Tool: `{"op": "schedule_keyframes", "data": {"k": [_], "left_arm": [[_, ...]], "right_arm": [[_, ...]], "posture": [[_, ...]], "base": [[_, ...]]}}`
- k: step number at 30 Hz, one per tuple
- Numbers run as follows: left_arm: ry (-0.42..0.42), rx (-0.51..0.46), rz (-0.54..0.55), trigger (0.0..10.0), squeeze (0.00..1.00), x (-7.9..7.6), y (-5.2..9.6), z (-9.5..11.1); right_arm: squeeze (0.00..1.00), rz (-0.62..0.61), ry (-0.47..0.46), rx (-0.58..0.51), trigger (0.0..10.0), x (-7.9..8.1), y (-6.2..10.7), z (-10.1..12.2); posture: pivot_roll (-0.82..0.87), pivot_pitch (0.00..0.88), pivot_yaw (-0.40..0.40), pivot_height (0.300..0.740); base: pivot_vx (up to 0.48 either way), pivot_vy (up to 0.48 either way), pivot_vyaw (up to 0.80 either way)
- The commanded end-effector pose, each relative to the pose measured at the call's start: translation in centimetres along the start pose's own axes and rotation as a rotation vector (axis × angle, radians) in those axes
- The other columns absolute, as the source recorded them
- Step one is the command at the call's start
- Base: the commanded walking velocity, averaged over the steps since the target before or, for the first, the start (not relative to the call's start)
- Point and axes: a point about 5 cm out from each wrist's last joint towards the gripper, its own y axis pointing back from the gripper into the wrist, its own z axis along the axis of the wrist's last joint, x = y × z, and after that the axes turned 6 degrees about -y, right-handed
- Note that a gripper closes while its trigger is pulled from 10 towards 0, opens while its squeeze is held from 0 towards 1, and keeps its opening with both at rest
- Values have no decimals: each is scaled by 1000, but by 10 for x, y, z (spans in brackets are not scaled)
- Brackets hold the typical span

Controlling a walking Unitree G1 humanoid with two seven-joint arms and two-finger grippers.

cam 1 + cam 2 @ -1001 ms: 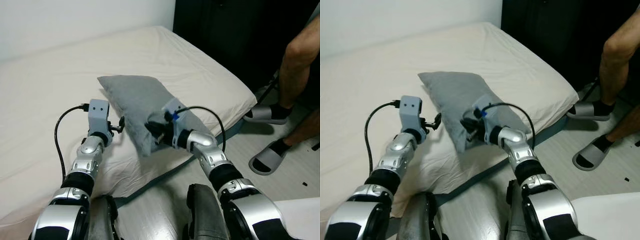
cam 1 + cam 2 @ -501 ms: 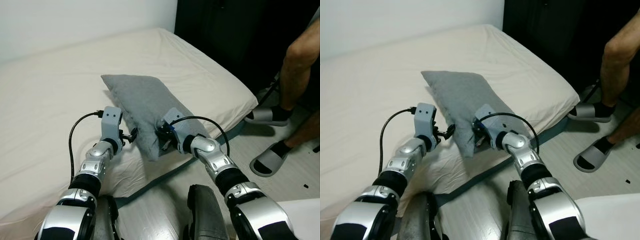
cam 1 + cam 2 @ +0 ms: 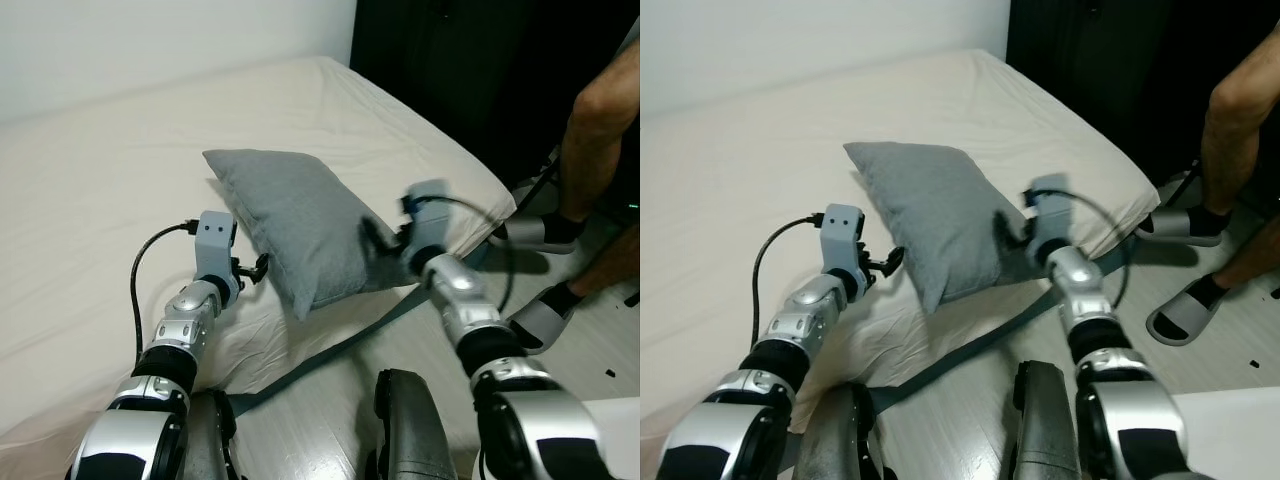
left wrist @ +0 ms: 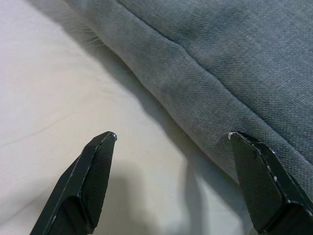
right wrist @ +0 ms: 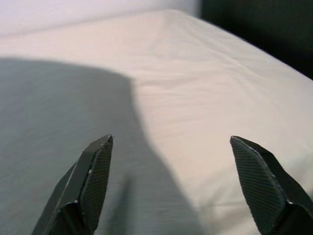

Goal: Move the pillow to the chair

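Woven grey pillow (image 3: 300, 220) (plump) — smooth cream bed (image 3: 110, 170).

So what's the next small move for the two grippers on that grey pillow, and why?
Probably keep the left gripper still and move the right one further right, around the pillow. It lies on the bed, ungrasped. The left gripper is open at its near edge, one finger on the fabric, one over the sheet. The right gripper is open beside its far side, so neither holds it.
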Motion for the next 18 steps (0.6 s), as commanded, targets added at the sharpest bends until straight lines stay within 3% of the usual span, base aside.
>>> {"op": "schedule_keyframes", "data": {"k": [1,5,6,7,8,9,10,11,14,16,17,18], "left_arm": [[2,24,-5,10000,0,2,2,-5],[3,24,-13,10000,0,1,2,-5],[4,24,-20,10000,0,0,1,-4],[4,24,-20,10000,0,0,1,-4],[7,23,-24,10000,0,-2,1,-4],[7,23,-24,10000,0,-2,1,-4],[10,23,-26,10000,0,-3,1,-4],[11,21,-26,10000,0,-3,1,-4],[10,18,-25,10000,0,-3,2,-4],[3,13,-21,10000,0,-1,3,-4],[3,13,-21,10000,0,-1,3,-4],[1,14,-15,10000,0,1,4,-4]], "right_arm": [[1000,-67,-90,56,10000,-8,2,-11],[1000,-129,-141,73,10000,-14,3,-13],[1000,-190,-248,86,10000,-20,4,-16],[1000,-190,-248,86,10000,-20,4,-16],[0,-257,-437,88,10000,-27,7,-23],[0,-257,-437,88,10000,-27,7,-23],[0,-295,-569,85,10000,-30,9,-28],[0,-272,-637,109,10000,-27,11,-36],[0,-202,-649,160,10000,-17,12,-45],[0,-44,-523,299,10000,6,15,-64],[0,-44,-523,299,10000,6,15,-64],[0,45,-400,393,10000,23,17,-75]], "posture": [[-11,160,4,538],[-15,163,5,538],[-15,164,5,538],[-15,164,5,538],[-7,168,3,538],[-7,168,3,538],[-2,169,1,538],[5,169,-3,538],[11,172,-5,538],[10,176,-5,538],[10,176,-5,538],[7,178,-3,538]], "base": [[0,0,0],[0,0,0],[0,0,0],[0,0,0],[0,0,0],[0,0,0],[0,0,0],[0,0,0],[0,0,0],[0,0,0],[0,0,0],[0,0,0]]}}
